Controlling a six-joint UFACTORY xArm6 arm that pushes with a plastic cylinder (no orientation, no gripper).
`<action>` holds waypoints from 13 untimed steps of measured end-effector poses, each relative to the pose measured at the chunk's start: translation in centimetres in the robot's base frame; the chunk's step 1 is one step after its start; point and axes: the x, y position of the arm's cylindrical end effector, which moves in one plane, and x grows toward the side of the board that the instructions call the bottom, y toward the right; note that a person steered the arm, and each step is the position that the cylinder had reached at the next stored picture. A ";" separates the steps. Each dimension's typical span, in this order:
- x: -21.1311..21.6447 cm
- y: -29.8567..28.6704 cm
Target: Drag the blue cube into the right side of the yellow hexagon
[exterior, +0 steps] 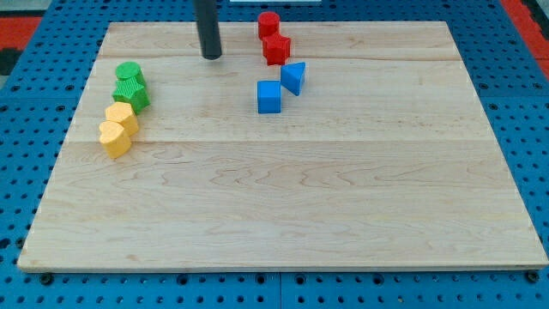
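The blue cube (269, 97) sits on the wooden board, above the board's middle. A second blue block (293, 77), wedge-like, lies just up and right of it. The yellow hexagon (121, 116) is at the view's left, with another yellow block (114, 138) touching it below. My tip (211, 56) is near the view's top, up and left of the blue cube and well apart from it, and right of the yellow hexagon.
Two green blocks (130, 74) (132, 93) stand stacked in a column just above the yellow ones. Two red blocks (268, 25) (276, 49) sit near the top edge, above the blue ones. The board (343, 197) lies on a blue pegboard surface.
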 end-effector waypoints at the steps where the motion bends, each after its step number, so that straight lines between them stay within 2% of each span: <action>1: -5.4 0.3; 3: -7.6 9.5; 4: -7.6 9.5; 5: -5.6 15.9; 6: -1.7 19.1; 7: 1.7 19.0; 8: 2.8 19.0; 9: 2.8 8.7; 10: 2.8 5.3; 11: -1.7 6.4; 12: -7.8 13.3; 13: -7.7 13.3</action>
